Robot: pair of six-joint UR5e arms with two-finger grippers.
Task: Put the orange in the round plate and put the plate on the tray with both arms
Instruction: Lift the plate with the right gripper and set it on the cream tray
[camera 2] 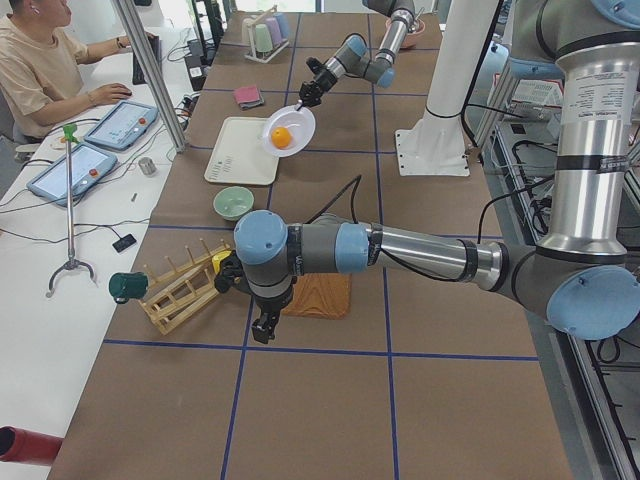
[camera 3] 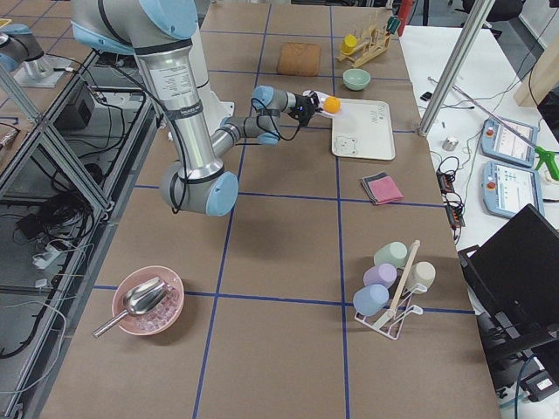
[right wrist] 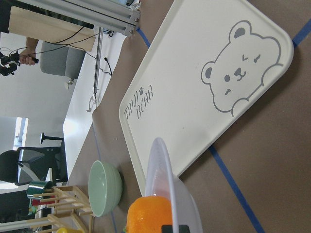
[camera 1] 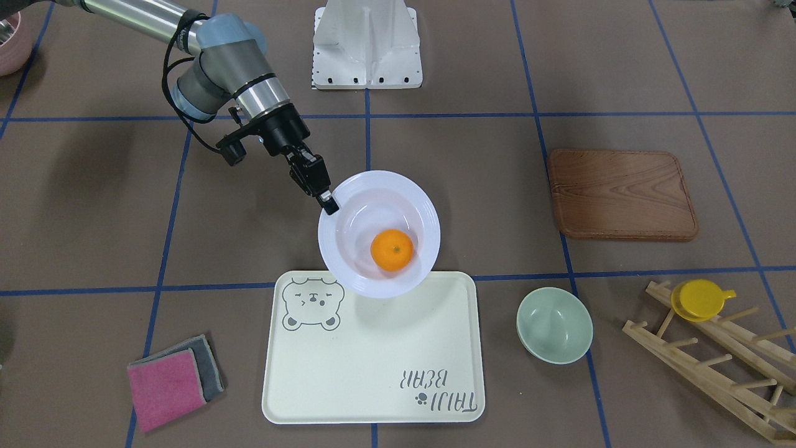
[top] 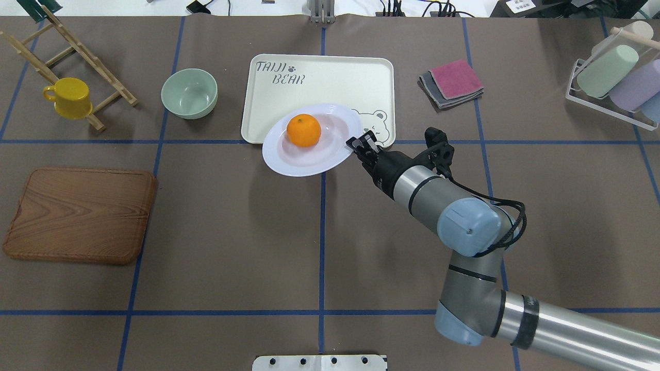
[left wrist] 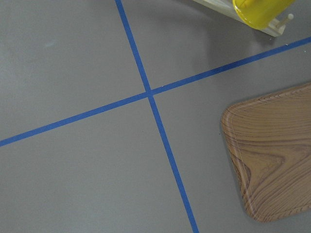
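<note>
The orange (camera 1: 392, 250) lies in the sunken centre of the white round plate (camera 1: 350, 191). My right gripper (camera 1: 328, 202) is shut on the plate's rim on the robot's right side. The plate (top: 289, 165) is tilted, and part of it overlaps the near edge of the cream bear tray (top: 335, 82). In the right wrist view the plate's rim (right wrist: 163, 165) and the orange (right wrist: 148, 216) show in front of the tray (right wrist: 194, 97). My left gripper (camera 2: 262, 328) shows only in the left side view, high over the table beside the wooden board. I cannot tell whether it is open or shut.
A wooden board (camera 1: 622, 194), a pale-green bowl (camera 1: 553, 325) and a wooden rack with a yellow cup (camera 1: 699, 300) lie on the robot's left. Pink and grey cloths (camera 1: 174, 379) lie on its right, beside the tray. A rack of cups (top: 613, 77) stands far right.
</note>
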